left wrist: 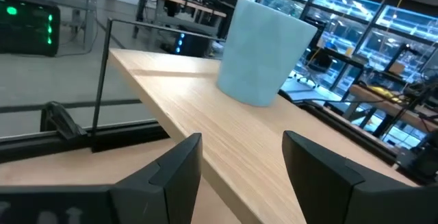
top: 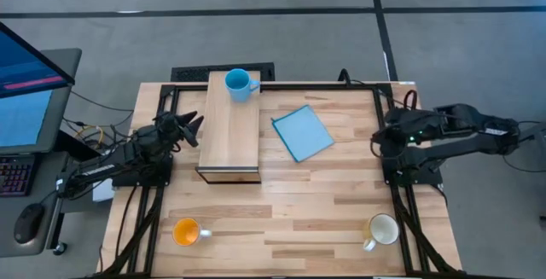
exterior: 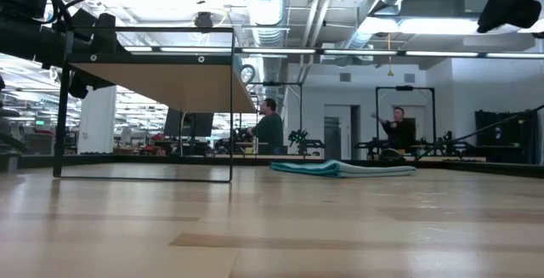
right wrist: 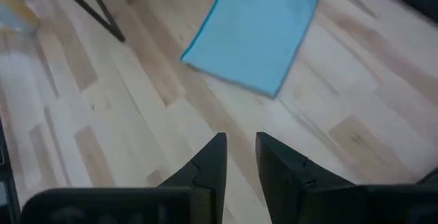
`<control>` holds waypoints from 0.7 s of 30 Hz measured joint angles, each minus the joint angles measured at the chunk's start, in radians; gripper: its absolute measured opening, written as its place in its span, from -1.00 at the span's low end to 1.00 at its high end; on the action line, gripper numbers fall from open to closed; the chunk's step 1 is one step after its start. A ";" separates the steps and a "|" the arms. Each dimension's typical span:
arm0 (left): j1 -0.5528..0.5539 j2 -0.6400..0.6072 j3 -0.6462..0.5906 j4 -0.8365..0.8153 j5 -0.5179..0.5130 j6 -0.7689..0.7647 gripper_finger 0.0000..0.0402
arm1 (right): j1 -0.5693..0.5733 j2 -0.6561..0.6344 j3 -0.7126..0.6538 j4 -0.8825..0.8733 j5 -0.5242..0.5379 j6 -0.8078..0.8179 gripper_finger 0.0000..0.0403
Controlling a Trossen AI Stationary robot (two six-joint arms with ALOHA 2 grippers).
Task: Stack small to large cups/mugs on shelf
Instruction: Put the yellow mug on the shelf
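Note:
The light-wood shelf stands on thin black legs at the table's far left-centre. The small light-blue mug stands on the shelf's far end and also shows in the left wrist view. The orange mug stands on the table at the near left. The cream-white mug stands at the near right. My left gripper is open and empty beside the shelf's left edge, pointing along the shelf top toward the blue mug. My right gripper is empty at the table's right edge, its fingers a narrow gap apart.
A flat blue square sheet lies on the table right of the shelf and shows below my right gripper. A monitor and keyboard stand left of the table. People show far off in the room beyond.

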 joint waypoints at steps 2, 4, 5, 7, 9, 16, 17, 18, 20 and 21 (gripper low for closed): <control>0.000 0.000 0.000 0.000 0.000 0.001 -0.03 | 0.000 -0.043 -0.045 0.031 0.011 -0.002 -0.50; 0.000 0.000 0.000 0.000 0.000 0.001 -0.03 | 0.000 -0.096 -0.113 0.094 0.016 -0.002 -0.50; 0.000 0.000 0.000 0.000 0.000 0.001 -0.03 | 0.000 -0.122 -0.150 0.135 0.016 -0.001 -0.50; 0.000 0.000 0.002 0.001 0.000 0.001 -0.03 | 0.000 -0.167 -0.214 0.216 0.016 -0.001 -0.50; 0.000 0.000 0.013 -0.016 0.000 0.026 -0.03 | 0.000 -0.200 -0.257 0.276 0.016 -0.001 -0.50; 0.000 0.000 0.147 -0.015 0.050 0.132 -0.03 | 0.000 -0.226 -0.285 0.314 0.013 0.008 -0.50; 0.000 0.000 0.176 -0.030 0.076 0.139 -0.03 | 0.000 -0.226 -0.285 0.314 0.013 0.009 -0.50; 0.000 0.000 0.207 -0.054 0.098 0.142 -0.03 | 0.000 -0.225 -0.285 0.314 0.013 0.009 -0.50; -0.001 0.000 0.278 -0.163 0.117 0.130 -0.03 | 0.000 -0.222 -0.285 0.314 0.012 0.009 -0.50; -0.001 0.008 0.314 -0.231 0.127 0.111 -0.03 | 0.000 -0.223 -0.285 0.313 0.012 0.009 -0.50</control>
